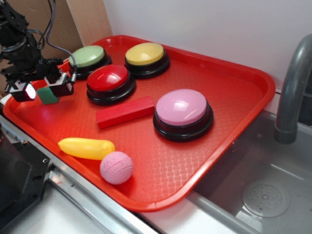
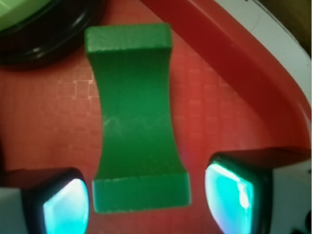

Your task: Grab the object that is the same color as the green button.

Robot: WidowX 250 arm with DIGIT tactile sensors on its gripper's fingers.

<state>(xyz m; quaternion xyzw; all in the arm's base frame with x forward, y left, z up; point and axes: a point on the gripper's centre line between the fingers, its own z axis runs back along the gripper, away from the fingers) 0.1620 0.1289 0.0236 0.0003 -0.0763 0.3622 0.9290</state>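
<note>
Exterior: the gripper (image 1: 48, 87) straddles the green block (image 1: 47, 95) at the red tray's (image 1: 253, 83) left edge, near the green button (image 1: 88, 56).

Wrist: pads (image 2: 229, 195) sit spread, with gaps beside the block (image 2: 136, 122). Closing on its curved waist risks twisting or slipping.

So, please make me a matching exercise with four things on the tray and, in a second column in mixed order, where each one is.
Things:
1. green block
2. red block
3. pink ball
4. green button

Places:
A. beside the yellow banana-shaped toy
B. between the gripper's fingers
C. at the tray's far left corner
D. in front of the red button

Pairs: 1-B, 2-D, 3-A, 4-C
</note>
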